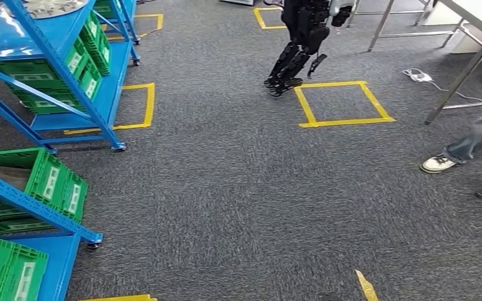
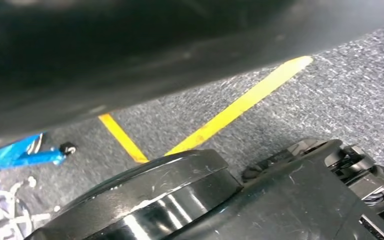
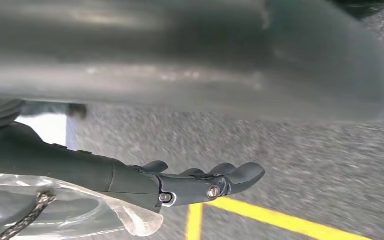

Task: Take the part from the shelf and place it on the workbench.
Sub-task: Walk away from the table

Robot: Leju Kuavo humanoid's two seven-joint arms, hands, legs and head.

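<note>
Head view looks down on grey carpet floor (image 1: pixel 238 188), so the robot is prob. in transit and not at a station. Blue shelf (image 1: pixel 69 69) w/ green crates (image 1: pixel 50 182) stands at the left, and the table (image 1: pixel 477 15) is far at the upper right, well apart from the shelf. Between them I see a yellow tape square (image 1: pixel 342 103), prob. a standing mark, w/ another robot (image 1: pixel 301 44) just beside it. A person's shoe (image 1: pixel 438 163) is near the table leg, so that side needs care. Right wrist view: right hand (image 3: pixel 190 185) hangs over the floor, fingers stretched out and lying together with no part at them; the clear plastic w/ a dark cord (image 3: pixel 30 212) is by the robot's own wrist. The bag rests on nothing, so my judgement is that the hand holds it, pressed between thumb and fingers; the flat fingers suit a soft, slippery bag. Left wrist view: left hand (image 2: pixel 130 50) is in plain view at the bottom, below a dark blur close to the lens; spread or closed, I cannot tell. Pick-up is still to come; what remains is approx. the walk to the shelf, the pick-up, the walk to the table and the put-down.
</note>
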